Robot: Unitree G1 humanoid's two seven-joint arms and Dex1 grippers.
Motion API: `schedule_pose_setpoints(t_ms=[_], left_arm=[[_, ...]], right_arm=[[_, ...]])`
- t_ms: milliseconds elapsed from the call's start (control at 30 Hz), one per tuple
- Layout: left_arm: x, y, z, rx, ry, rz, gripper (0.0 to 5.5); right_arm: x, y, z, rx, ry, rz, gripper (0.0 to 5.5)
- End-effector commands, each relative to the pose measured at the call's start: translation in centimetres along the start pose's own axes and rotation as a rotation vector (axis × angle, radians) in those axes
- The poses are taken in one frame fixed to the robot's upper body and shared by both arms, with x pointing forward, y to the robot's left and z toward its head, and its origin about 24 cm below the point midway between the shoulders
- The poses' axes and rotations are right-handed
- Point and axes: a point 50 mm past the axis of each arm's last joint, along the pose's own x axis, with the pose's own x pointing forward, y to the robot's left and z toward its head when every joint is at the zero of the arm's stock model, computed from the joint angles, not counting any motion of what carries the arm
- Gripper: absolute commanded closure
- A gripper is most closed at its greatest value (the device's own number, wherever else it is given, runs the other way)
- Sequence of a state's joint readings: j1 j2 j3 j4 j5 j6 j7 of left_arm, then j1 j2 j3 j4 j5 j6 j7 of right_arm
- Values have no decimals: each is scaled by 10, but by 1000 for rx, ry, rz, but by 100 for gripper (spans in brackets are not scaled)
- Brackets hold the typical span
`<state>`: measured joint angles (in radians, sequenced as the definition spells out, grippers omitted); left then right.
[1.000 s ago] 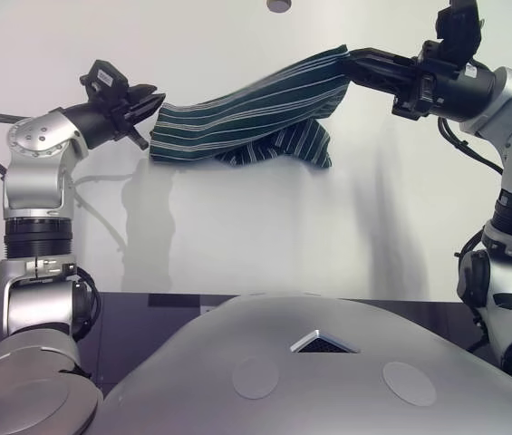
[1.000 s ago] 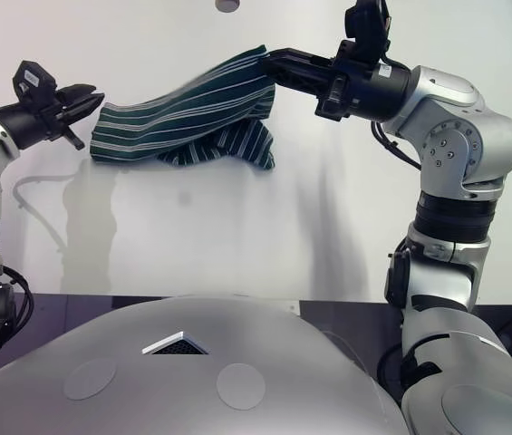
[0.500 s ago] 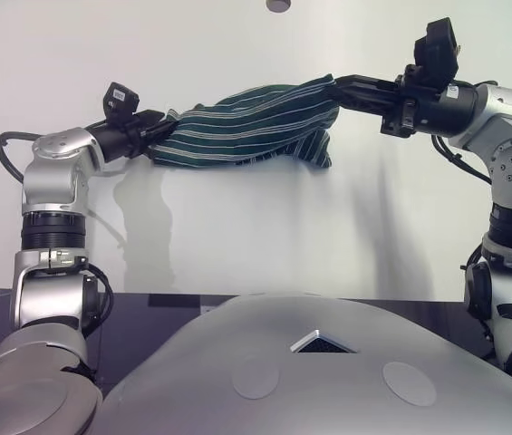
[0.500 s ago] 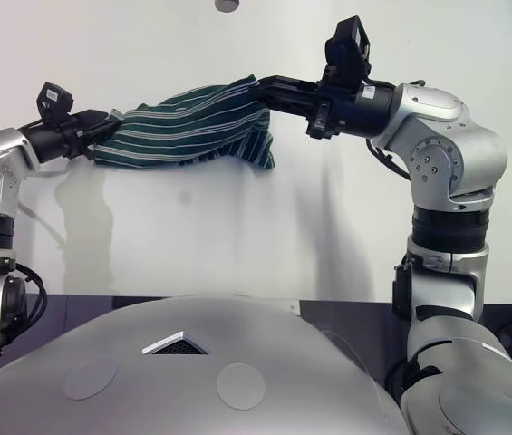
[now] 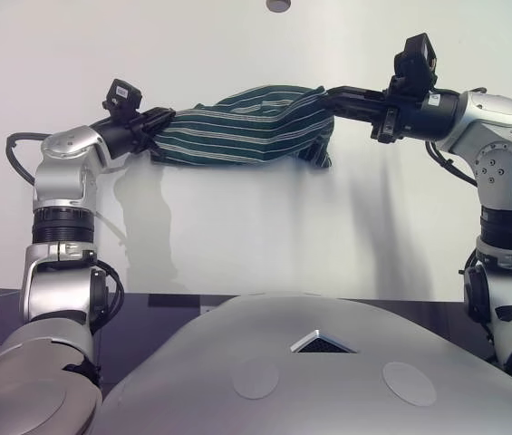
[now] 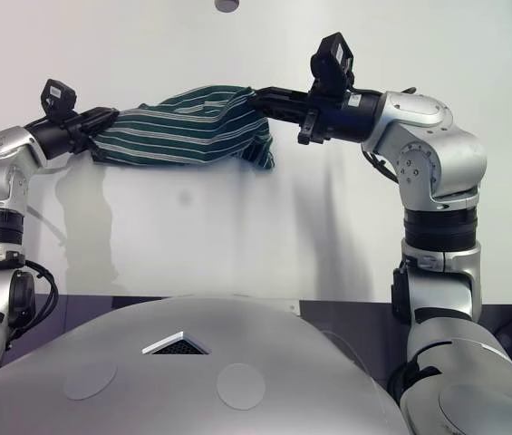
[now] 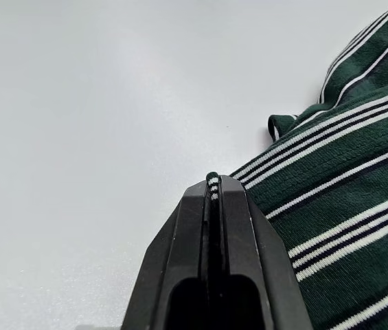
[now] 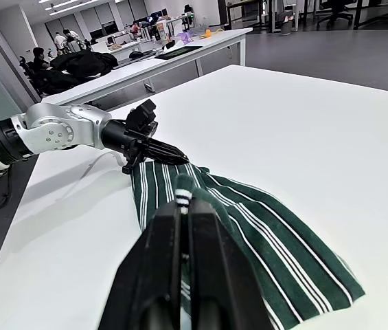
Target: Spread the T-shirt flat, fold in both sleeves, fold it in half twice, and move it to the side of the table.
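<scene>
T-shirt point(image 5: 246, 127), one, pinched by both left claw point(image 5: 161, 118) and right claw point(image 5: 330, 91).

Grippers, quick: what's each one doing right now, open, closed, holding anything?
Left gripper: closed, pinching an edge of the T-shirt.
Right gripper: closed, pinching the T-shirt's other end.

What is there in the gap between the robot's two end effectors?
The green striped T-shirt, bunched, spans the whole gap: the left end effector pinches one edge, the right end effector another. The left eye view shows it best.
</scene>
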<state>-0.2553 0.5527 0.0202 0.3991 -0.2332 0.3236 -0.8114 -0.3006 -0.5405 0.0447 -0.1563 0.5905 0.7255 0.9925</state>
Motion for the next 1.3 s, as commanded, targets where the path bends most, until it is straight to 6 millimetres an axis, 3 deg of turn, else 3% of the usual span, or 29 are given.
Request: schedule_pose_setpoints(t_ms=[33,100,167,267,367,500,567,767,900,1167,1300], left_arm=[[0,4,33,-3,-185,22,549],[-2,7,78,-42,-409,13,549],[3,14,113,-44,-518,38,549],[27,24,169,23,-556,142,549],[38,23,215,64,-600,219,549],[28,18,274,-36,-735,341,549],[15,19,295,-88,-799,406,549],[-11,16,330,-60,-897,450,549],[-24,11,345,-53,-971,356,549],[-49,12,354,-84,-1102,93,549],[-48,13,354,-92,-1084,129,549]], right_arm=[[-7,-15,12,5,-71,-93,550],[-16,-31,30,29,-176,-160,550],[-28,-50,48,29,-267,-237,550],[-43,-90,83,8,-387,-440,550],[-41,-116,119,-25,-467,-589,550],[-23,-120,174,-147,-497,-764,550],[-26,-116,201,-195,-542,-873,550],[-31,-102,239,-292,-597,-932,550],[-39,-100,239,-324,-589,-883,550],[-54,-87,250,-436,-555,-686,550],[-53,-83,256,-457,-550,-667,550]])
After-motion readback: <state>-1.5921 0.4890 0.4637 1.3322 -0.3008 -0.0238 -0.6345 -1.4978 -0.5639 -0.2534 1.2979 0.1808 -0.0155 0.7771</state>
